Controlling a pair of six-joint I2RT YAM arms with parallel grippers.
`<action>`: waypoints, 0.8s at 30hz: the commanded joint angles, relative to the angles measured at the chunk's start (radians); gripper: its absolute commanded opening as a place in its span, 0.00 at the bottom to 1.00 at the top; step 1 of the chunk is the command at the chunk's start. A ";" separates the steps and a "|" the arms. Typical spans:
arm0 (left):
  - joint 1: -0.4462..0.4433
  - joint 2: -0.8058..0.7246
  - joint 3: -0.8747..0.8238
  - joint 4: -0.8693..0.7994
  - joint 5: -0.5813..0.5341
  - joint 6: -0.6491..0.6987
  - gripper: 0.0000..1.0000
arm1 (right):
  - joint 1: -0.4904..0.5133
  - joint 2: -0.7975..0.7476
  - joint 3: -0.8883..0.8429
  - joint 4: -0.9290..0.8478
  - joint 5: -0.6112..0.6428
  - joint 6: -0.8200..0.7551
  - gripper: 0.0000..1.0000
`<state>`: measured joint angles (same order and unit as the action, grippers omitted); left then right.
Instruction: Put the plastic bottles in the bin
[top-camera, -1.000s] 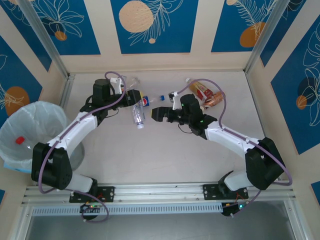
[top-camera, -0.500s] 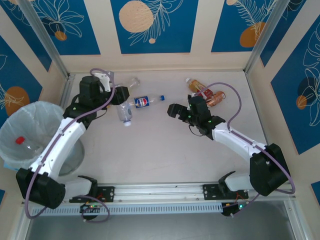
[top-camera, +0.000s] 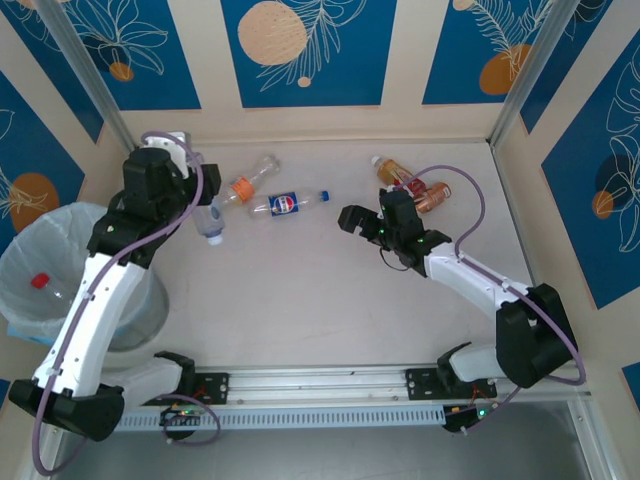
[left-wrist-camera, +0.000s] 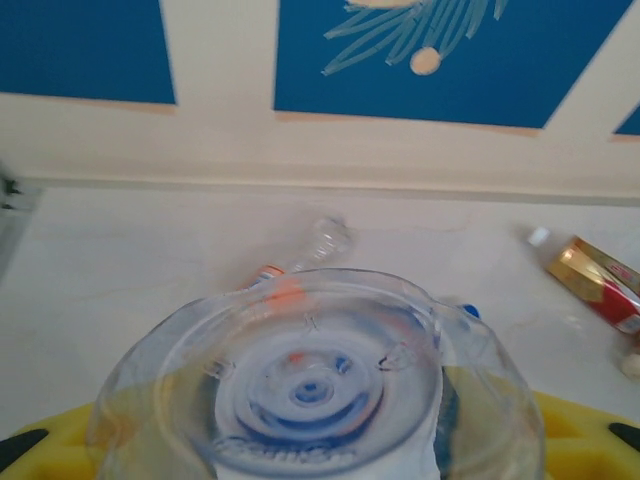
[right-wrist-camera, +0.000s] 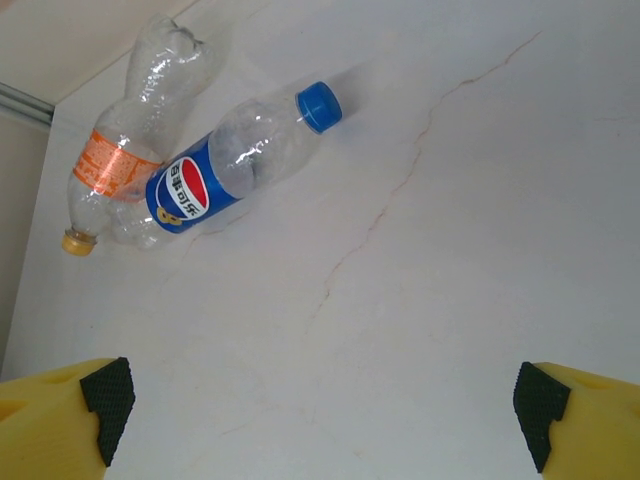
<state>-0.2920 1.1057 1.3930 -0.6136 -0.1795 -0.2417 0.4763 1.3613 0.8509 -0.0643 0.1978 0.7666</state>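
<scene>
Left arm swinging leftward toward bin (top-camera: 95, 232) at frame left, left gripper (top-camera: 203, 212) clamping clear bottle (left-wrist-camera: 310, 385). Right gripper (top-camera: 347, 217) hanging released, mid-frame. Red-capped bottle (top-camera: 40, 281) lying binned; orange-label bottle (top-camera: 245, 185), blue-label bottle (top-camera: 288, 203), others upper right waiting.

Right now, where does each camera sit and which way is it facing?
Top external: above and behind the bases, looking down on the table, bin and both arms; left gripper grips a clear bottle.
Left wrist: on the left arm, facing the back wall past that bottle's base; yellow fingers at the bottom edge.
Right wrist: over the table, looking down; its open fingers at the bottom corners.
Shared: all three see the orange-label bottle; top and right wrist share the blue-label bottle.
</scene>
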 joint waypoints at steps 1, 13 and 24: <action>0.028 -0.035 0.081 -0.055 -0.153 0.053 0.54 | -0.008 0.024 0.042 0.026 -0.043 0.000 1.00; 0.077 -0.108 0.175 -0.155 -0.564 0.172 0.53 | -0.015 0.015 0.048 0.020 -0.061 -0.009 1.00; 0.094 -0.122 0.220 -0.204 -0.842 0.232 0.52 | -0.021 0.002 0.063 0.029 -0.075 -0.089 1.00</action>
<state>-0.2192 0.9779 1.5803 -0.7795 -0.8448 -0.0486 0.4603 1.3857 0.8818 -0.0601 0.1383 0.7208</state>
